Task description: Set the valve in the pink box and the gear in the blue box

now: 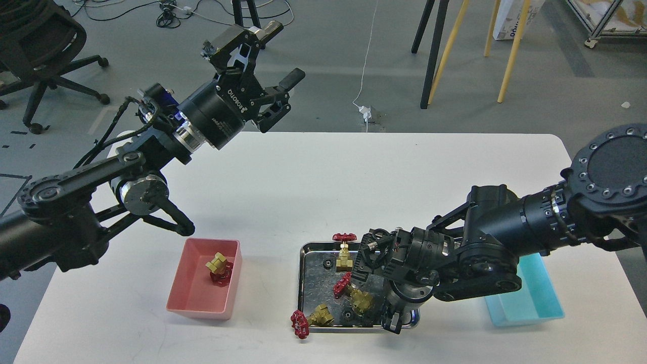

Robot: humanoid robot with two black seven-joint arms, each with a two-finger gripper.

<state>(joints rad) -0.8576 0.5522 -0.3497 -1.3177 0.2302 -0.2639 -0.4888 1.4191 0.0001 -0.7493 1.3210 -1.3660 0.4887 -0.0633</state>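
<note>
One valve [218, 268] lies in the pink box [188, 293]; three others sit in the steel tray [309, 283], whose right half our right gripper [376, 283] hides, its jaw state unreadable. Our left gripper [270, 60] hangs wide, empty

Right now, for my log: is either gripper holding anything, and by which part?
Left gripper: open, holding nothing. Right gripper: low over the tray; any hold cannot be told.

Steel tray [303, 283]: right half covered by right gripper [371, 275].
Pink box [187, 288]: open from above.
Blue box [548, 303]: partly under right arm.
</note>
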